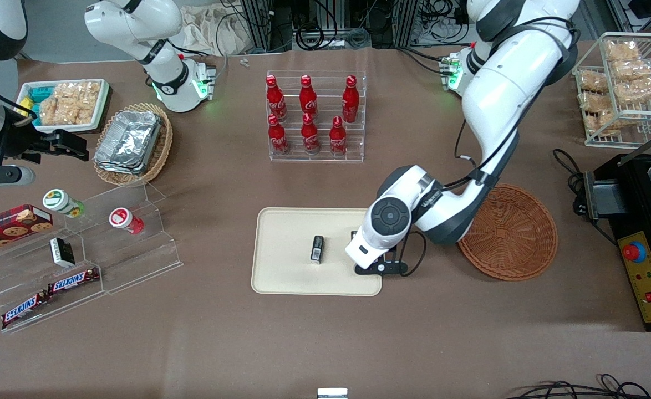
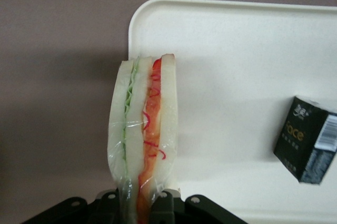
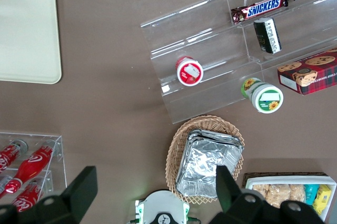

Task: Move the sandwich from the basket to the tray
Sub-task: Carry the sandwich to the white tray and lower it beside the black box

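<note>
Sandwich (image 2: 143,139) hangs in the gripper (image 2: 141,205), pinched at one end so the wedge juts out over the corner of the tray (image 2: 237,76). From the wrist camera it shows as three pale slabs of bread with a green and a red-orange filling between them, all sheathed in clear film. By the look of it the thing is light and soft: the bread would dent under a hard squeeze, and the film looks slick, so a firm but gentle hold across the flat bread faces seems right, which is how the fingers (image 2: 163,205) appear to sit now, drawn narrow around the wrapped end.

In the front view the sandwich itself is hidden under the wrist. The working arm reaches in from about 1 o'clock of the tray, elbow bent above the rim of the basket (image 1: 517,235), which lies at 3 o'clock of the tray and shows nothing inside. The wrist points downward, with the gripper (image 1: 378,266) over the tray's edge at roughly 4 o'clock from its centre. A small dark box (image 1: 317,248) stands on the tray near the middle, apart from the gripper.

Judging by this, the carry is almost over; what remains is to lower the wedge onto bare tray surface, clear of the box, and let go without dragging the film.
</note>
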`<state>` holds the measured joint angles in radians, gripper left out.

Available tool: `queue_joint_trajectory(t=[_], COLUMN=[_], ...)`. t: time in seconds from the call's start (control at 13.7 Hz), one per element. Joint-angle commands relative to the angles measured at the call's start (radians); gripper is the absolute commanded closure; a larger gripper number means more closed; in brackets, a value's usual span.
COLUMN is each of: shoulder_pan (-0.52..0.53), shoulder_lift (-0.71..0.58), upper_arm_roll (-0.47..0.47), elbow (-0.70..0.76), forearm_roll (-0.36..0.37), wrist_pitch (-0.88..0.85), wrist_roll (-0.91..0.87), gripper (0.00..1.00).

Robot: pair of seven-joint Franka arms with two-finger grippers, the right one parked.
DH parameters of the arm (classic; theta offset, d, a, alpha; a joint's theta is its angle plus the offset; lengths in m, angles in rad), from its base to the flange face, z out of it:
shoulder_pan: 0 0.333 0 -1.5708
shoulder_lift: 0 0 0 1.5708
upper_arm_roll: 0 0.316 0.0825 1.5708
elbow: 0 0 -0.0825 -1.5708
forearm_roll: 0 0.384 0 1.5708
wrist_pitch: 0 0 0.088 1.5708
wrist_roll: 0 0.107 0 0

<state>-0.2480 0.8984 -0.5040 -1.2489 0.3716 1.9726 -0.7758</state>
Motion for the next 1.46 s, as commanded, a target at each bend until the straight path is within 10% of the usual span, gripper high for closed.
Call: queue_joint_trajectory(t=[0.0, 0.22, 0.51, 1.02, 1.39], shoulder_pan=[-0.050, -0.051, -0.051, 0.019, 0.223], shoulder_lift=[0.066, 0.083, 0.097, -0.045, -0.235], upper_arm_roll=[0.031, 0.030, 0.031, 0.030, 0.015], elbow=[0.098, 0.105, 0.134, 0.129, 0.105], forearm_roll=[0.024, 0.024, 0.024, 0.015, -0.138], wrist_pitch=[0.015, 0.048, 0.057, -0.055, -0.300], wrist_roll=[-0.013, -0.013, -0.014, -0.056, 0.139], gripper=[1.00, 0.93, 0.00, 0.00, 0.00])
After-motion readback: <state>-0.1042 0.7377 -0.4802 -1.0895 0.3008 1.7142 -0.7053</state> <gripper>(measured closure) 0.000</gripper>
